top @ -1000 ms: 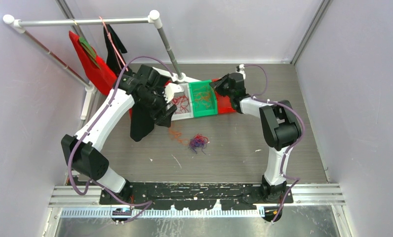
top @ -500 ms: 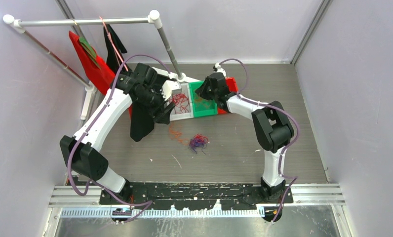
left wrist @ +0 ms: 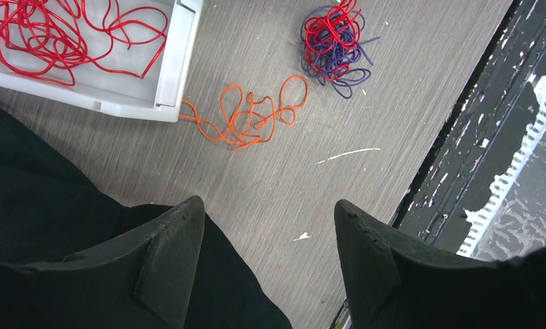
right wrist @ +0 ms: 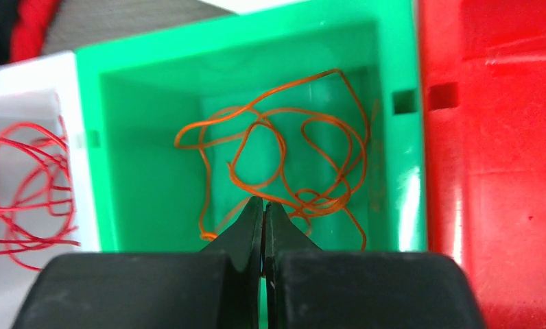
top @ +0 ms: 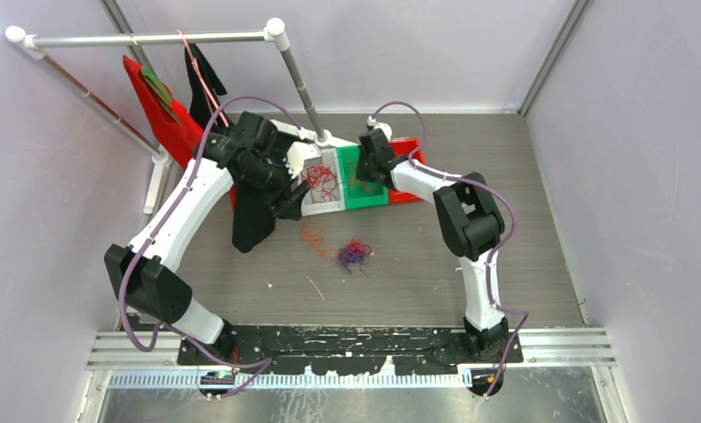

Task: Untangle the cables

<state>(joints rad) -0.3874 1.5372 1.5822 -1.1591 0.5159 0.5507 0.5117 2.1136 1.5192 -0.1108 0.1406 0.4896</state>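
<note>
Cables lie in four places. One red cable (left wrist: 57, 34) is alone in the white bin (left wrist: 174, 62), and one orange cable (right wrist: 284, 164) is alone in the green bin (right wrist: 92, 137). A second orange cable (left wrist: 250, 116) lies loose on the surface (left wrist: 311, 192), just beside the corner of the white bin. The purple and red clump (left wrist: 335, 44) sits near it but apart, and these two colours are still knotted together.

The left hand (left wrist: 267, 209) hangs above the surface with its fingers spread and nothing between them. A black garment (left wrist: 37, 192) lies beside and partly under it. The right hand (right wrist: 263, 205) is above the green bin with its fingers pressed together, and I see no strand caught in them. A red bin (right wrist: 496, 137) stands on the other side of the green one.

I judge that the knotted clump is the main work left. It would be good to take one outer loop of one colour only, to hold the rest down with the other hand, and to pull slowly, so that the knot does not tighten. The right hand must first open.

Compared with one second ago, the right arm has swung toward the left, from the far right edge of the green bin to a place over it. The left arm has shifted only a little. The cables on the surface have not moved.
</note>
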